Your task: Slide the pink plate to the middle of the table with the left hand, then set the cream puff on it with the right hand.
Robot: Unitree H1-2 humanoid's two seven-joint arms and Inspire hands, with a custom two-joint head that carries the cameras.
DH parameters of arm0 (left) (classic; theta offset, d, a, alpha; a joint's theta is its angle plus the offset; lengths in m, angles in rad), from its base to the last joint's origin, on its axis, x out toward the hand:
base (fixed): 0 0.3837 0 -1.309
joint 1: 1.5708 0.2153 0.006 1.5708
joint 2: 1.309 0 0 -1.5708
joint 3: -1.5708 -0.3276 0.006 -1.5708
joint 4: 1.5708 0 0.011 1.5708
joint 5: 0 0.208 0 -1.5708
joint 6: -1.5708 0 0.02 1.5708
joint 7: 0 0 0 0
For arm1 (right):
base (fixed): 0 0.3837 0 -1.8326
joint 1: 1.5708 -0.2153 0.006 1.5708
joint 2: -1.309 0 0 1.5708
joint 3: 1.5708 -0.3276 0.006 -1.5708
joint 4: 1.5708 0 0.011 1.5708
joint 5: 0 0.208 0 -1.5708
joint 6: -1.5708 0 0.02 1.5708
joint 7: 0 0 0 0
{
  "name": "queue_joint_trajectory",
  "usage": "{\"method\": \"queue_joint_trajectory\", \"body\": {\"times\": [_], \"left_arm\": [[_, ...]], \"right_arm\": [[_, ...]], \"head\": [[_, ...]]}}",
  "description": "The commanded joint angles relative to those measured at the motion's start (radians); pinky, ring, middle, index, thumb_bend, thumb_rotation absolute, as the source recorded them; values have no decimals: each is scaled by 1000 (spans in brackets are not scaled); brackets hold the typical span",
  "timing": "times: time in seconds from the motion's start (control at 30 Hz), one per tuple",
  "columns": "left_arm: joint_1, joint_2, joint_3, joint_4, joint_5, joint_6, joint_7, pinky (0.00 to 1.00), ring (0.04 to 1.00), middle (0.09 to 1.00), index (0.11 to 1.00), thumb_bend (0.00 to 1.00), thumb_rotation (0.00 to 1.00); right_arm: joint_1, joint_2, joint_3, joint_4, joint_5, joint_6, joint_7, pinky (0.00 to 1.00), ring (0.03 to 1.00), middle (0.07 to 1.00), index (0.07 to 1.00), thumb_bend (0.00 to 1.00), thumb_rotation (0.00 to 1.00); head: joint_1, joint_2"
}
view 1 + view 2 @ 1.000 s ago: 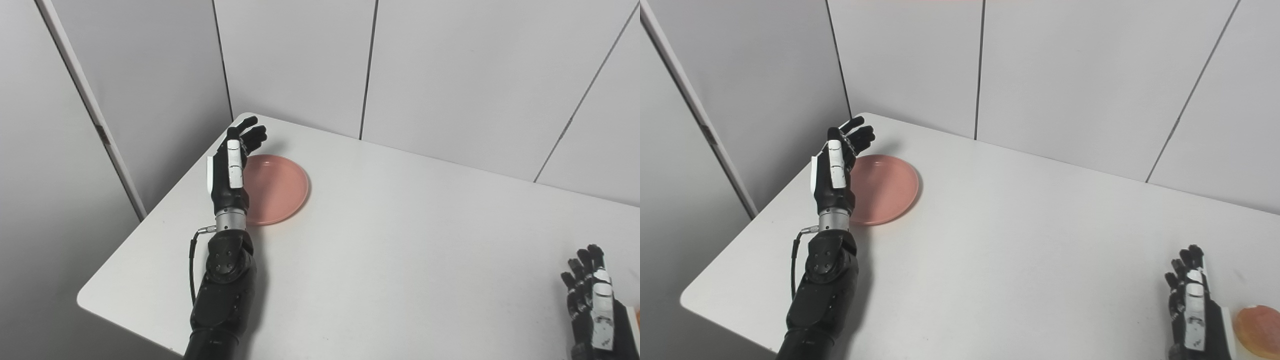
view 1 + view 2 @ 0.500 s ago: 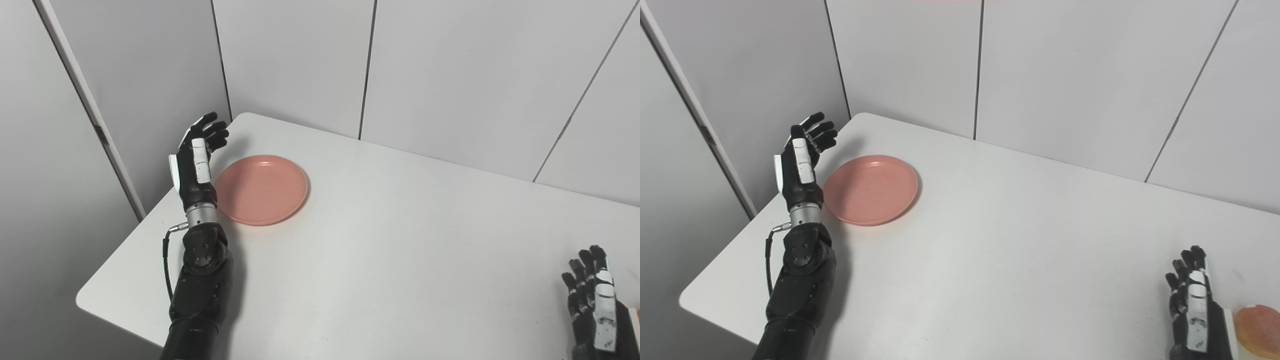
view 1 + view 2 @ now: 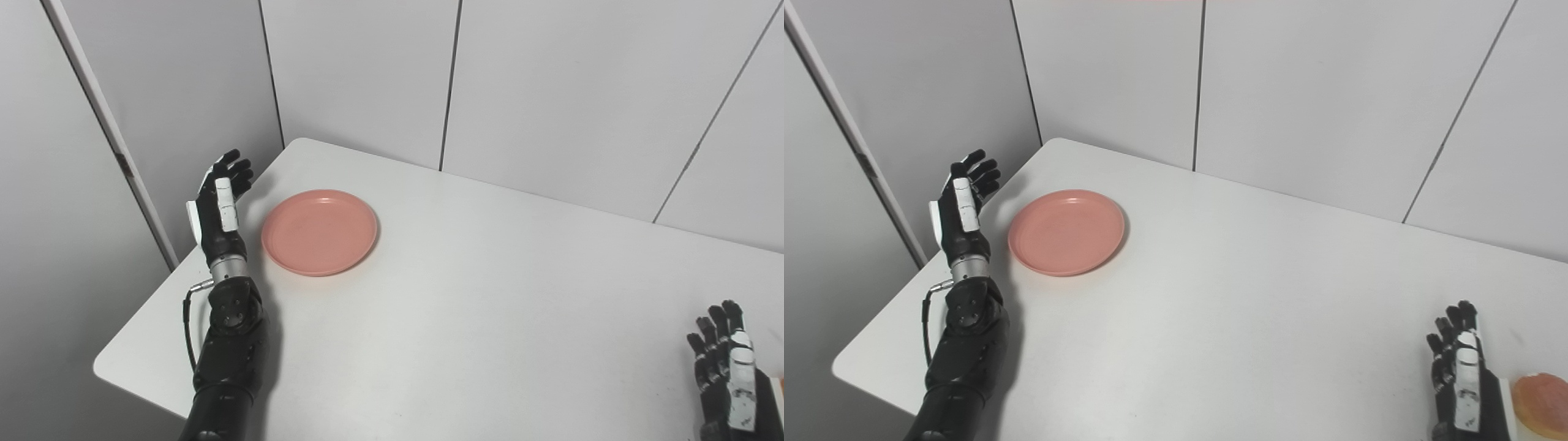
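Left hand [image 3: 219,211], fingers spread and empty, has drawn leftward off the pink plate [image 3: 320,231], which remains unpushed at the table's [image 3: 465,318] far left; right hand [image 3: 1461,380] waits open beside the cream puff [image 3: 1541,395].

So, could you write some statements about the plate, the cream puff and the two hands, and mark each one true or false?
1. The pink plate lies empty near the table's far left corner. True.
2. The left hand rests flat on the plate. False: it is open, beside the plate's left rim, not touching it.
3. The cream puff sits at the table's near right edge. True.
4. The right hand holds the cream puff. False: it is open, just left of the puff.
5. The plate stands in the middle of the table. False: it is far to the left.
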Motion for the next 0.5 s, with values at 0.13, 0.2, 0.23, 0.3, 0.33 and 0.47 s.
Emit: {"method": "queue_joint_trajectory", "body": {"times": [0.13, 0.2, 0.23, 0.3, 0.33, 0.47], "left_arm": [[-41, 29, -23, 20, -37, 13, -50, 774, 771, 758, 741, 915, 1000], [-41, 31, -28, 28, -48, 23, -62, 788, 787, 776, 759, 901, 1000], [-39, 35, -37, 38, -40, 26, -67, 790, 790, 778, 761, 898, 1000], [-35, 43, -53, 52, -33, 33, -84, 815, 801, 787, 771, 885, 1000], [-33, 47, -60, 57, -34, 38, -93, 867, 821, 805, 788, 891, 1000], [-38, 43, -69, 84, -53, 53, -113, 866, 824, 808, 791, 889, 1000]], "right_arm": [[42, 8, 2, 21, -14, 2, 1, 1000, 1000, 1000, 1000, 358, 928], [43, 10, 0, 17, -2, 7, 8, 1000, 1000, 1000, 1000, 362, 921], [44, 12, -1, 14, -4, 3, 3, 1000, 1000, 1000, 1000, 361, 921], [44, 13, -1, 13, -11, 2, -4, 1000, 1000, 1000, 1000, 350, 898], [43, 12, 0, 13, -14, 4, -5, 1000, 1000, 1000, 1000, 366, 897], [42, 18, -6, 13, 7, -1, 1, 1000, 1000, 1000, 1000, 354, 870]], "head": [[1, -1], [1, -1], [0, -1], [0, -1], [0, -1], [-1, -1]]}}
